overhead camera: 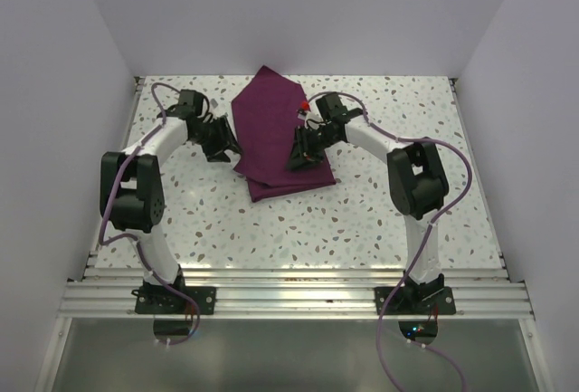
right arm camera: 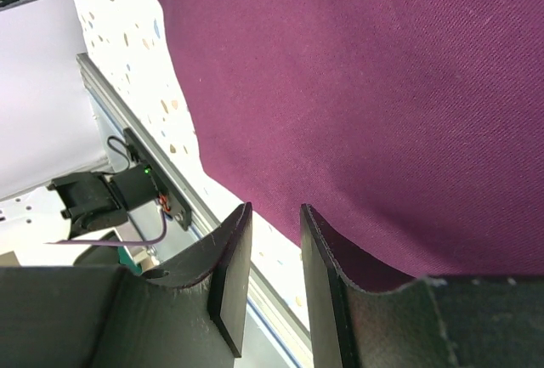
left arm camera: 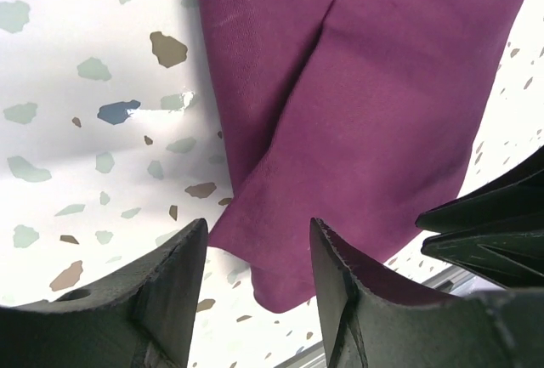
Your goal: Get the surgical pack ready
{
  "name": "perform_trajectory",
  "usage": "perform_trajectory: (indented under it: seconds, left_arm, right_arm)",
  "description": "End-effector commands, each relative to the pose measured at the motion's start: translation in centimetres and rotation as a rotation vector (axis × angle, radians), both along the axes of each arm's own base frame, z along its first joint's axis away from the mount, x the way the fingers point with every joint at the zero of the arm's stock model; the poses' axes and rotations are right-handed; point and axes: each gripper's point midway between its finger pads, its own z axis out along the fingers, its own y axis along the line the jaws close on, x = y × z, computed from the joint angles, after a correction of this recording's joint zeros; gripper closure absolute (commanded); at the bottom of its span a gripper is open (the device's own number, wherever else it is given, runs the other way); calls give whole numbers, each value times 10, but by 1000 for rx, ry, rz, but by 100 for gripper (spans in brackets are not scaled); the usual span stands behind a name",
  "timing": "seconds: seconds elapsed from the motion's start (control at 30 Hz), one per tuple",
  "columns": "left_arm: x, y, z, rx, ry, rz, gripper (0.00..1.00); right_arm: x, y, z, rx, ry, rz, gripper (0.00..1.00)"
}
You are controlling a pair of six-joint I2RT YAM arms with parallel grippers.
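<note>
The surgical pack shows as a folded plum-purple cloth bundle [overhead camera: 271, 129] lying on the speckled table, its far corner pointing at the back wall. My left gripper [overhead camera: 223, 144] sits low by the bundle's left edge. In the left wrist view its jaws [left arm camera: 257, 225] stand open with nothing between them, and a corner of the cloth [left arm camera: 382, 87] lies just beyond the tips. My right gripper [overhead camera: 303, 151] hovers over the bundle's right side. Its fingers [right arm camera: 275, 208] are a narrow gap apart and empty, above the edge of the cloth [right arm camera: 365, 87].
The white terrazzo table [overhead camera: 362, 220] is boxed in by white walls at the back and both sides. An aluminium rail [overhead camera: 289, 288] runs along the near edge and carries both arm bases. In the left wrist view the right gripper's black fingers [left arm camera: 493, 223] are close by.
</note>
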Motion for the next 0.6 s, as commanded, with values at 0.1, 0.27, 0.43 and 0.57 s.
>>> perform_trajectory:
  seconds: [0.1,0.27,0.43,0.57]
  left_arm:
    - [-2,-13,11,5,14,-16,46]
    - [-5,-17,5,55,57,8,45]
    - [-7,-27,-2,72,94,7,44]
    - [-7,-28,-6,80,107,9,45]
  right_arm:
    - [-1,3,5,19,-3,9,67]
    - [1,4,6,22,-5,5,67]
    - [0,4,5,25,-1,4,67]
    - [0,3,5,24,-1,1,67]
